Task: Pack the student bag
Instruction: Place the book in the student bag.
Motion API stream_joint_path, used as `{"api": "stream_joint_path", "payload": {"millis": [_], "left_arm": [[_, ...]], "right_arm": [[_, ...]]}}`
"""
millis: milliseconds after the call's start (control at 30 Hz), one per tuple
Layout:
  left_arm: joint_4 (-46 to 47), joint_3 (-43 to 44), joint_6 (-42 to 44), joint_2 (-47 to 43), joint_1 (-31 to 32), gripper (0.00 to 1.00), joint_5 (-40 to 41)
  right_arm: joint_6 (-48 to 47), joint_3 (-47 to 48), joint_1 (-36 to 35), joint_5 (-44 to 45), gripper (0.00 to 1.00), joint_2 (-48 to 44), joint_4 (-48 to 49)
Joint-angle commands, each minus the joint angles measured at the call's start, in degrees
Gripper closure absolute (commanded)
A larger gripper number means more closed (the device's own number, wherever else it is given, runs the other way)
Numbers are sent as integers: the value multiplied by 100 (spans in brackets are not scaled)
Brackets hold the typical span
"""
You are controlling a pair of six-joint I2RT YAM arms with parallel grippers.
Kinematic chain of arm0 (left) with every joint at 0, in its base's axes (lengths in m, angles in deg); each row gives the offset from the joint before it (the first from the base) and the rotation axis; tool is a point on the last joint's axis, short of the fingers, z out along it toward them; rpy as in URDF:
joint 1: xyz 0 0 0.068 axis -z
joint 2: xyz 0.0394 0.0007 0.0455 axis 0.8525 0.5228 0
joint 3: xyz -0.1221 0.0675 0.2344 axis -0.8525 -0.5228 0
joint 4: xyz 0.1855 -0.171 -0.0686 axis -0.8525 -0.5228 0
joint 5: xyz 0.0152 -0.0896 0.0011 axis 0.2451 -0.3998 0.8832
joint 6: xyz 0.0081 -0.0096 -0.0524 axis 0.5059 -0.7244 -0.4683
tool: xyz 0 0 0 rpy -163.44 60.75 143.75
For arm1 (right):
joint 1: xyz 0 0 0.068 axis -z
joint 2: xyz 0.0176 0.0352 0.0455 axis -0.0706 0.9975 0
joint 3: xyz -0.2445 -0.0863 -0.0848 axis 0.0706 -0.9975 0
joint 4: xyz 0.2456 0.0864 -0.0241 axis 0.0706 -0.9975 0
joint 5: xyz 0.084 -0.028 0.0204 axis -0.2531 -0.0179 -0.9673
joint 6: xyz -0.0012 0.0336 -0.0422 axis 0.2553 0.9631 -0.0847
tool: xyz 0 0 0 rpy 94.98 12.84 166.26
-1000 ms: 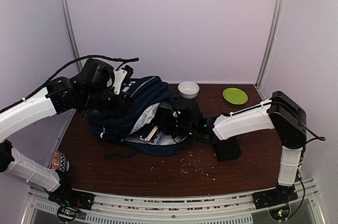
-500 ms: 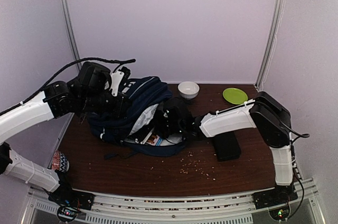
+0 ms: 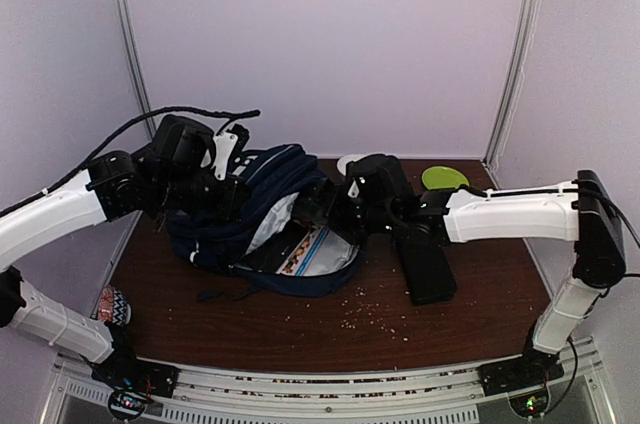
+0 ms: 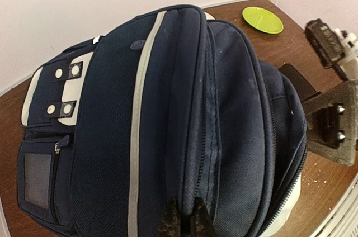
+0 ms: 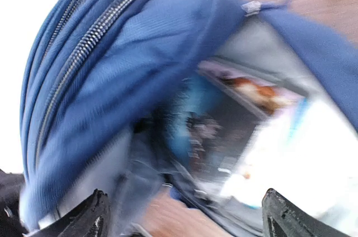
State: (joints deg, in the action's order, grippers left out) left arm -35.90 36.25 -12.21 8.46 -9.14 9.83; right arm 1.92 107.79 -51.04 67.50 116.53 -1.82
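Table (image 3: 250, 329): dark wood, scattered with crumbs (image 3: 375, 312) toward the near edge.

The student bag (image 3: 262, 206) lies on its side at the left-centre of the table, main compartment unzipped and gaping toward the right arm. Pale lining and a patterned flat item (image 3: 305, 256) show inside the mouth.

Left gripper (image 4: 182, 223): jaws drawn narrow and pinching a fold of the bag's fabric along the top seam, upper flap held raised. The left wrist view shows the white stripe trim and the white buckle patch on the front pocket.

Right gripper (image 5: 187, 220): fingers spread wide, nothing between them, positioned at the bag's mouth. The right wrist view is motion-blurred; contents cannot be identified there.

A black flat object (image 3: 428, 269) lies just right of the bag, under the right forearm. A green plate (image 3: 445, 180) sits at the far right corner, and a white bowl (image 3: 348, 162) is partly hidden behind the right wrist
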Motion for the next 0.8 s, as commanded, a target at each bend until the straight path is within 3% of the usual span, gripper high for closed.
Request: {"api": "stream_joint_path", "payload": {"millis": [0, 200, 367, 600, 767], "left_arm": [[800, 340, 38, 84, 69, 100, 211], [959, -61, 58, 446, 49, 100, 270], [1162, -253, 12, 540, 49, 100, 87], [1100, -158, 29, 643, 49, 100, -30], [1045, -136, 58, 588, 49, 100, -23]], "right_arm": [[-1055, -624, 63, 1100, 6, -1122, -1539], [-1527, -2023, 439, 2381, 5, -2956, -2827], [-1244, -3454, 1225, 2242, 6, -4249, -2813], [-896, -4573, 1895, 1681, 14, -4260, -1962], [-837, -4981, 2023, 1241, 27, -4107, -1262]]}}
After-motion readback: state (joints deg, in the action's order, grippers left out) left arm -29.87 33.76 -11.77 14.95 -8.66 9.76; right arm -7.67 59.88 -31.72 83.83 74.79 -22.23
